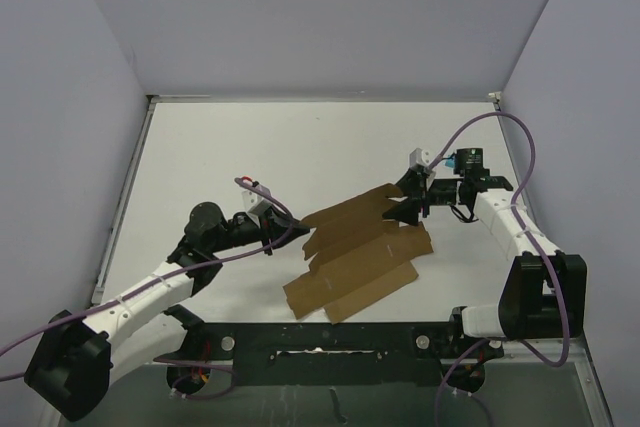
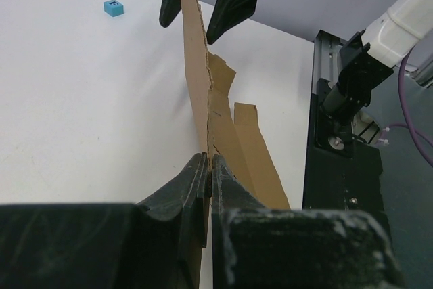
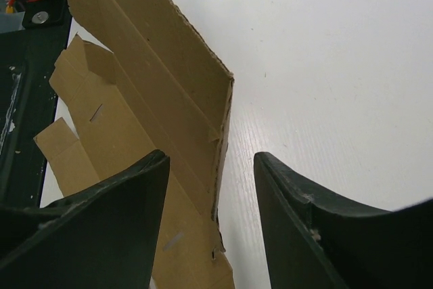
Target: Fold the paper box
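The left gripper (image 2: pixel 208 167) is clamped tight on the near edge of the paper box (image 2: pixel 201 93). The cardboard is pressed between its two fingers with no gap on either side. From this pincer the sheet runs straight away. Its long axis goes from the left fingertips toward the other arm, and along this line one part of it stands on edge, almost upright. The rest of the box lies flat on the table (image 2: pixel 81 113), on the side of the left pincer where the arm bases are.

At the far end of the same line is the right gripper (image 3: pixel 211 160). Its jaws stand at middle width, one on each side of the raised panel (image 3: pixel 169 79). The panel's end edge is between the fingers and somewhat nearer to one of them. I see free space on both sides, so I judge it does not hold anything yet.

The right pincer is therefore the one in place for the next move. The panel already lies in its gap, and a closing of the jaws would meet it face to face.

Beyond the right pincer and off to its side, well apart from the box, a small blue cube (image 2: pixel 113 8) sits alone.
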Controlling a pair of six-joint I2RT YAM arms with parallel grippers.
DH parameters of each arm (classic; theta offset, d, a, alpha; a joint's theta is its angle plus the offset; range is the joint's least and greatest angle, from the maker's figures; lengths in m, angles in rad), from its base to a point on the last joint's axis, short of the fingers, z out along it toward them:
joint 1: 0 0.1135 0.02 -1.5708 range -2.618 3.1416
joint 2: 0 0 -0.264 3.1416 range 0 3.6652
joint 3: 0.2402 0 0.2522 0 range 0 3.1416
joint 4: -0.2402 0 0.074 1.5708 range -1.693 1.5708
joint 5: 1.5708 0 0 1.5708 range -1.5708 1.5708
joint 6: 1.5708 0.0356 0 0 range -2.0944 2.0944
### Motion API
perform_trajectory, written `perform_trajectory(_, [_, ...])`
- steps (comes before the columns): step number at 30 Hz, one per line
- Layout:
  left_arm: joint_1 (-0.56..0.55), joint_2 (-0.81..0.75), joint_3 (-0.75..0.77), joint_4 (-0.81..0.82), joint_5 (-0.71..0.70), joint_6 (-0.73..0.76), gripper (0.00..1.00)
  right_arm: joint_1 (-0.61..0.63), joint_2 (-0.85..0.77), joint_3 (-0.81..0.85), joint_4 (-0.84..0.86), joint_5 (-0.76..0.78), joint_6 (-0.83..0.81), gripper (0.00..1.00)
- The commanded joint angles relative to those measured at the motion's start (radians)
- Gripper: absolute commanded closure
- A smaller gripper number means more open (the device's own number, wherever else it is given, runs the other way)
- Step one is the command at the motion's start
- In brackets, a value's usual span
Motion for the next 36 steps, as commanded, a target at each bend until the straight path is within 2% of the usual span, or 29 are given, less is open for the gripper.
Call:
perform_trajectory(1, [0.005,0.012,-0.001,0.095,0.020,-0.014,1.00,0.012,0.006,0.038,0.004,-0.050,-0.024,0.49])
perform_trajectory(12, [0.005,0.029,-0.003,0.115,0.016,-0.023,1.00,0.022,0.007,0.053,-0.054,-0.068,-0.074,0.71])
perform_trajectory(20, [0.005,0.026,-0.007,0.098,-0.036,-0.037,1.00,0.021,0.009,0.100,-0.136,-0.052,-0.111,1.00])
perform_trajectory(23, [0.005,0.018,-0.005,0.064,-0.095,-0.044,1.00,0.011,0.003,0.117,-0.154,-0.047,-0.103,1.00])
perform_trajectory(24, [0.005,0.012,-0.004,0.048,-0.121,-0.046,0.98,0.007,-0.001,0.118,-0.154,-0.046,-0.100,1.00])
perform_trajectory(26, [0.005,-0.004,-0.002,0.011,-0.168,-0.050,0.87,0.000,-0.008,0.115,-0.149,-0.047,-0.094,1.00])
perform_trajectory(30, [0.009,-0.066,-0.001,-0.077,-0.237,-0.062,0.78,-0.014,-0.015,0.116,-0.138,-0.044,-0.071,1.00])
perform_trajectory(36, [0.016,-0.198,-0.023,-0.202,-0.357,-0.141,0.57,-0.020,-0.017,0.122,-0.120,-0.019,-0.029,1.00])
